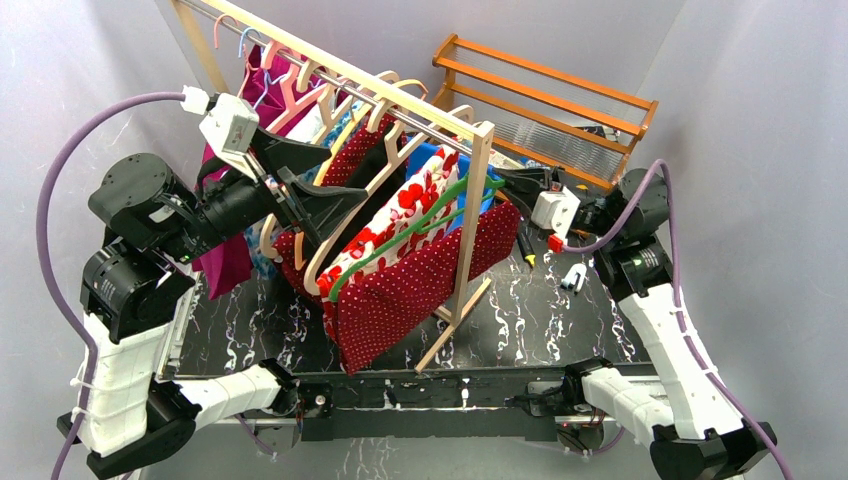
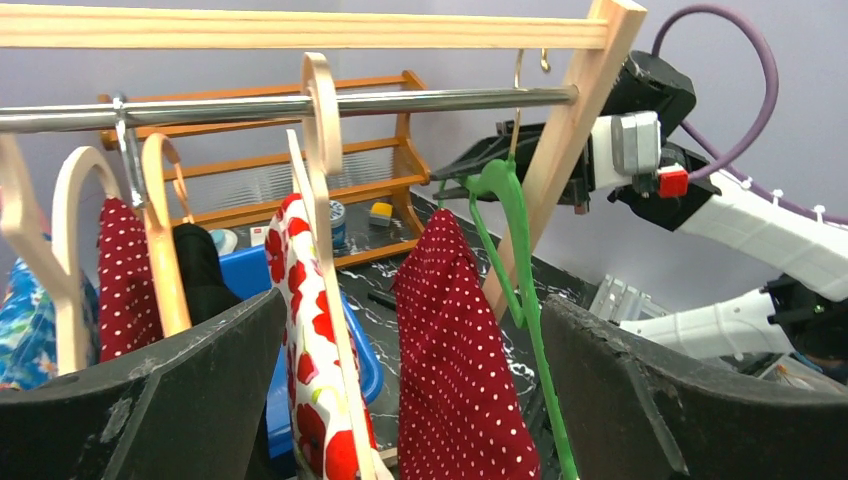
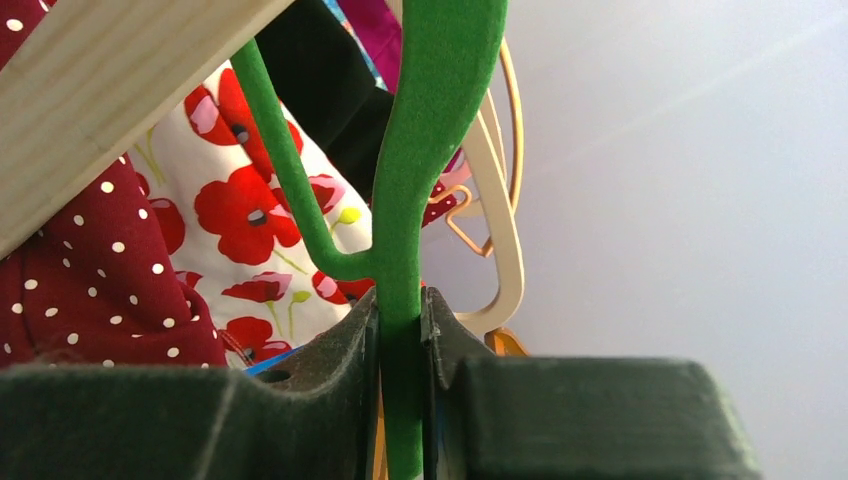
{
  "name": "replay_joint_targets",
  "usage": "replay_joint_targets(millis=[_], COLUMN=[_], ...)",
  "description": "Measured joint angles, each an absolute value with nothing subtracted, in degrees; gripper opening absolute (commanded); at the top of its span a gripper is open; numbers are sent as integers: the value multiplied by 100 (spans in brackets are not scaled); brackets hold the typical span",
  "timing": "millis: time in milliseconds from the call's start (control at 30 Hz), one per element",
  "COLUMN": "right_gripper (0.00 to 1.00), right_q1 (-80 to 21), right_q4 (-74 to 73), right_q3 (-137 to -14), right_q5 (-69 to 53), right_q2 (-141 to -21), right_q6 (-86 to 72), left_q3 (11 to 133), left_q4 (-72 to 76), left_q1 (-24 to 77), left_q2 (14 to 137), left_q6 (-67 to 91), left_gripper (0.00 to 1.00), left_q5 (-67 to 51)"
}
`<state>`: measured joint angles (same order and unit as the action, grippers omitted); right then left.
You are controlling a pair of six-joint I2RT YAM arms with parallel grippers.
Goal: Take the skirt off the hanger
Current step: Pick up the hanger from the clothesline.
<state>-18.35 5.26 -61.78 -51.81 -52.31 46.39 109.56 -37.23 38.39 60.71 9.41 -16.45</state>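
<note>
Where the wooden rack (image 1: 478,200) stands on the dark table (image 1: 540,310), the red polka-dot skirt (image 1: 420,285) is draped over the green hanger (image 3: 440,90), which is hooked on the metal rail (image 2: 300,105). The hanger's end is clamped by the right gripper (image 3: 400,330). Farther along the rail, the left gripper (image 1: 315,175) is held wide apart and empty near the wooden hangers (image 2: 160,250).

Bright, even light; soft shadows.
</note>
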Motion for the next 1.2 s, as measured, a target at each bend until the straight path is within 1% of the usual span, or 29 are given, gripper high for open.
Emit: replay_joint_targets(millis=[267,467,867,1200], right_gripper=[0,0,0,0], right_q1=[-1839,-1839,-1839,-1839], right_q4=[405,-34,-390,-805], right_q3=[-6353,-6316,-6058,-5889], right_q5=[-4703,-4160,-3227,-2536], right_q2=[-5408,-5336,-4694,-4191], right_q6=[4333,4327,3894,4163], left_q3=[10903,10903,10840,10763], left_q4=[-3573,-3444,-3052,-2995], left_q1=[3839,3839,3839,3839], left_q2=[6106,6125,5972,5854], left_q6=[856,860,1072,1385], left_gripper=[98,98,98,98], left_q5=[-2296,-2379,-1986,-1415])
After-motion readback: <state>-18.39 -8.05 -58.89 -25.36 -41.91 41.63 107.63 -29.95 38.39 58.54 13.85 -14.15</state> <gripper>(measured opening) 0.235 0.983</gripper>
